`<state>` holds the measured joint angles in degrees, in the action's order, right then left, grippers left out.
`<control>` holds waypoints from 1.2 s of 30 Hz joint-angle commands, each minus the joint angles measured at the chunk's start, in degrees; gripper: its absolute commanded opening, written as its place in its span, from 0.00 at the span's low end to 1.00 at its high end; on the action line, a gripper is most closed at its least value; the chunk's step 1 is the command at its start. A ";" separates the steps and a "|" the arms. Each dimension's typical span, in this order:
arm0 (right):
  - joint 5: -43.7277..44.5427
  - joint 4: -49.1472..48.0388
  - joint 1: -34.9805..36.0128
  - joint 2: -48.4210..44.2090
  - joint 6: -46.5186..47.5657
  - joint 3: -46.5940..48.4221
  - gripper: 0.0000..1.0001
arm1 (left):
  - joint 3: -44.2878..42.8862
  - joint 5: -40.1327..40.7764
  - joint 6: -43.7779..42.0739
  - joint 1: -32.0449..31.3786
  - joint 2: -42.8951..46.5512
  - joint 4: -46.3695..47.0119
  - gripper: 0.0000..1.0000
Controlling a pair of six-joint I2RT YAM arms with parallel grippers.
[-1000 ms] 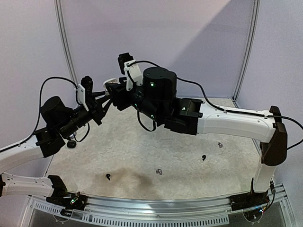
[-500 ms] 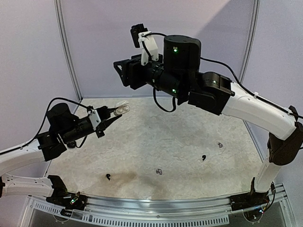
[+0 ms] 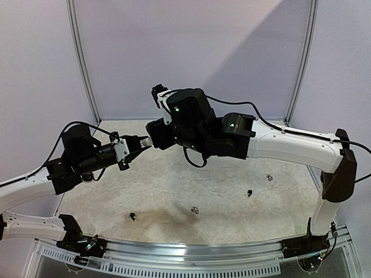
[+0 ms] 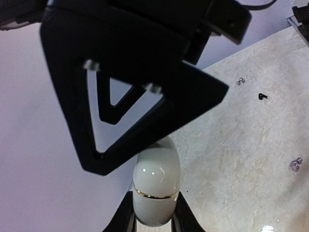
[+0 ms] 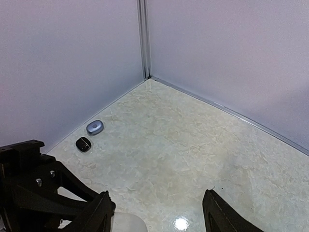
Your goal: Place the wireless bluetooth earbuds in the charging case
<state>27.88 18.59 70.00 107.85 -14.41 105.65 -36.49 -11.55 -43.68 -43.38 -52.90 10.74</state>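
The left gripper was clamped on the white case, held above the table. The right gripper stood wide at the case's top. Several earbuds lay scattered on the table

White arms, black joints, looping cables, triangular black fingers

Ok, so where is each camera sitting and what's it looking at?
Top external: high behind the arms, looking down at the table; both arms show, left gripper and right gripper close together mid-air.
Left wrist: on the left arm, looking past its fingers, shut on the white case, at the right gripper and earbuds beyond.
Right wrist: on the right arm, looking down between its open fingers at a table corner.
Shared: both wrist views show the white case.
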 commanded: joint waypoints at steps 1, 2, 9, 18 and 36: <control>4.36 5.32 -1.60 -4.41 -2.34 -1.29 0.66 | -2.37 0.03 4.40 0.22 -0.19 1.11 0.00; 5.40 6.31 -2.44 -5.44 -2.76 -1.09 0.66 | -2.62 0.22 5.68 0.22 -0.47 0.22 0.00; 4.19 24.89 -16.29 -9.97 -11.71 -0.65 0.69 | -10.36 1.58 20.90 1.39 -5.43 -14.15 0.00; -7.93 30.72 -34.10 -12.40 -17.86 -12.88 0.73 | -40.37 -10.80 38.96 16.99 -31.57 -46.37 0.00; -13.48 37.46 -38.55 13.53 -7.71 16.96 0.76 | -80.81 -27.65 62.31 36.61 -83.43 -51.77 0.00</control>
<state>16.34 51.35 32.18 115.55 -25.61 115.09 -116.31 -34.68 12.47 -7.27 -132.92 -41.32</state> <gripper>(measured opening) 0.756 0.220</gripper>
